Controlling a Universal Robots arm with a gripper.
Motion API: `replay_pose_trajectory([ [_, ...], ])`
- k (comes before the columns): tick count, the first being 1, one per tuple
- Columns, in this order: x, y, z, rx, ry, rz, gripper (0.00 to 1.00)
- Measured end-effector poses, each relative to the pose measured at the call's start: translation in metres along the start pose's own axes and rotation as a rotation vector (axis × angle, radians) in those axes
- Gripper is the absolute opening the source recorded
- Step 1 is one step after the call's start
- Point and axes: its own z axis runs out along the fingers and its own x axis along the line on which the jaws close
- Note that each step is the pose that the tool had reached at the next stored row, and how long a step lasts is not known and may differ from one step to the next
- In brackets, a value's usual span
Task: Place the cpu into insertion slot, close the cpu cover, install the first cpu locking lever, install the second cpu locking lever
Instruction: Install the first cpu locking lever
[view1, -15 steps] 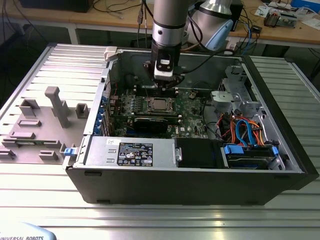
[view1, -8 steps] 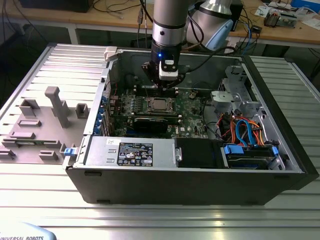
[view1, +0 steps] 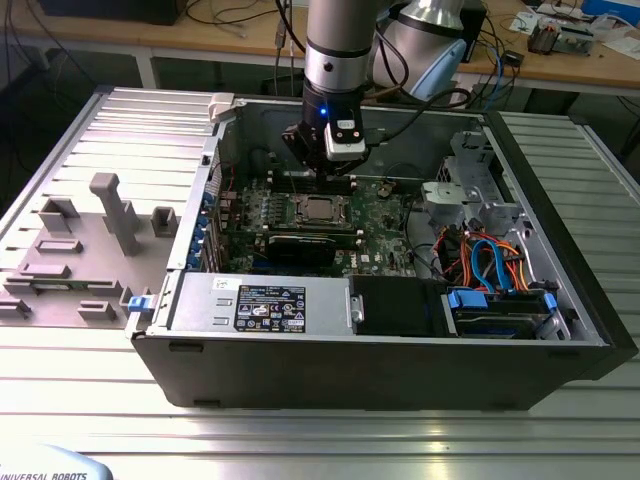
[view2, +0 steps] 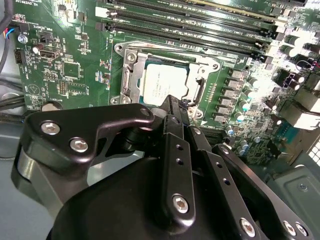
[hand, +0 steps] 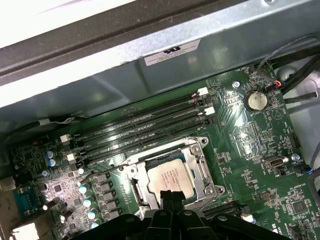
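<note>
The jaws looked pressed together with nothing between them, their fingertips (view2: 173, 106) hanging just over one edge of the cpu (view2: 161, 84). The chip sat flat in the insertion slot (view1: 299, 209), and the cpu cover (view2: 129, 75) appeared to lie down around it. In the exterior view it lay at about six o'clock from the jaws, close beneath them, on the green board (view2: 65, 70) inside the open case (view1: 400, 372).

Exterior view: even overhead room light, soft sheen on ribbed metal table (view1: 320, 440), inside of computer case (view1: 350, 368) dimmer. Second wrist view: blown glare on motherboard (view2: 65, 70) around the capacitors (view2: 250, 85), gripper (view2: 176, 106) near-black. First wrist view: case rim (hand: 60, 25) washed white, capacitors glinting
</note>
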Motion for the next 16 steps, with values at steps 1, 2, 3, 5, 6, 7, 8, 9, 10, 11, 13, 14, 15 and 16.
replay_pose_trajectory([
  [1, 0.0, 0.0, 0.0, 0.0, 0.0, 0.0, 0.11],
  [2, 0.0, 0.0, 0.0, 0.0, 0.0, 0.0, 0.11],
  [3, 0.0, 0.0, 0.0, 0.0, 0.0, 0.0, 0.11],
  [5, 0.0, 0.0, 0.0, 0.0, 0.0, 0.0, 0.11],
  [6, 0.0, 0.0, 0.0, 0.0, 0.0, 0.0, 0.11],
  [7, 0.0, 0.0, 0.0, 0.0001, 0.0, 0.0, 0.11],
  [8, 0.0, 0.0, 0.0, 0.0, 0.0, 0.0, 0.11],
  [9, 0.0, 0.0, 0.0, 0.0, 0.0, 0.0, 0.11],
  [10, 0.0, 0.0, 0.0, 0.0, 0.0, 0.0, 0.11],
  [11, 0.0002, -0.0001, 0.0, 0.0002, 0.0001, -0.002, 0.11],
  [13, 0.0005, -0.0001, 0.0004, 0.0008, 0.0002, -0.047, 0.11],
  [14, 0.0005, -0.0002, 0.0005, 0.0015, 0.0002, -0.075, 0.11],
  [15, 0.0005, -0.0002, 0.0005, 0.0018, 0.0003, -0.088, 0.11],
  [16, 0.0006, -0.0002, 0.0006, 0.0018, 0.0003, -0.094, 0.11],
])
